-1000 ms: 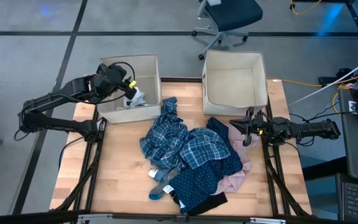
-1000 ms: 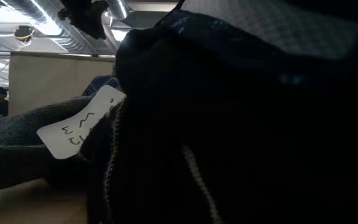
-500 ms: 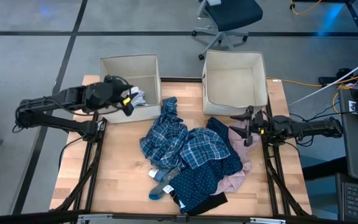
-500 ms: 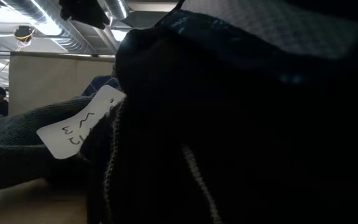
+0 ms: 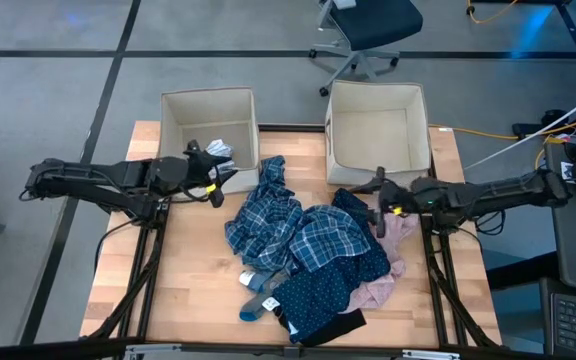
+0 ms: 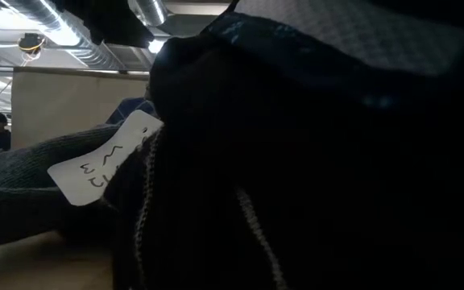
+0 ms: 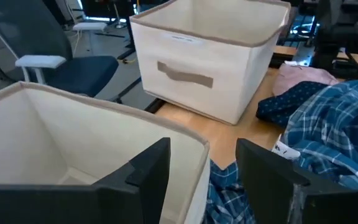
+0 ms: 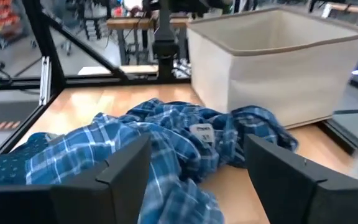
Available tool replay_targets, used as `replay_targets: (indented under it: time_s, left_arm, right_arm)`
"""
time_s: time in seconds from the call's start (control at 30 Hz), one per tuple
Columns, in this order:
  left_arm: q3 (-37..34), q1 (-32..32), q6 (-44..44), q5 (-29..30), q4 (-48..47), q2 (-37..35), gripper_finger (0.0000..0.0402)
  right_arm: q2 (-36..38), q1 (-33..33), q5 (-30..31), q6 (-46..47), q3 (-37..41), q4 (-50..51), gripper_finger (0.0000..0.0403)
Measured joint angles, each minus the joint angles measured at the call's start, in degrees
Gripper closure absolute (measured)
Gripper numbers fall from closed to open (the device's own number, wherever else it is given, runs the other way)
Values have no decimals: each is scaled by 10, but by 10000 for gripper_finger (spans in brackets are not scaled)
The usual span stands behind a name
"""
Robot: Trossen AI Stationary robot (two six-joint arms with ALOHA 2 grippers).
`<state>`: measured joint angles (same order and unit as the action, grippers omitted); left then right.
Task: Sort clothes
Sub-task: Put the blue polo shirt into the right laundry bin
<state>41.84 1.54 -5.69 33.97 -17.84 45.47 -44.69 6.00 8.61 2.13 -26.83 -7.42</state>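
The clothes lie heaped mid-table: blue-and-white plaid shirts [image 5: 293, 228], navy dotted fabric [image 5: 318, 292], a pale pink garment [image 5: 386, 262], a black piece [image 5: 336, 327] and small socks [image 5: 258, 298]. A white sock [image 5: 220, 151] lies inside the left beige box [image 5: 183, 110]. My left gripper [image 5: 214, 182] stands open over that box's near right corner [image 7: 185, 140], beside the plaid shirts [image 7: 334, 124]. My right gripper [image 5: 378, 206] hangs open high above the pile's right edge, facing the plaid shirts [image 8: 154, 143]. Neither has anything between its fingers.
The right beige box [image 5: 378, 105] stands at the table's far edge, right of the left one. Bare wood [image 5: 193, 270] shows left of and in front of the pile. In the low view dark cloth [image 6: 312, 161] and a tagged grey sock [image 6: 22, 185] fill the picture.
My left gripper has drawn back from above the left box's inside toward the table's near edge and gone down to the box's near right corner. My right gripper has moved a little toward the table's left, high above the pile's right edge. The clothes have stayed put.
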Motion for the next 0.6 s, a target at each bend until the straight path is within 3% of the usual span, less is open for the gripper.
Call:
replay_targets:
  time_s: [0.27, 0.6]
  left_arm:
    - [-10, 0, 37, 26, 45, 0, 227]
    - [-10, 0, 58, 26, 51, -1, 227]
  right_arm:
    - [-202, 0, -32, 6, -143, 43, 150]
    - [-412, 0, -37, -30, -304, 205, 150]
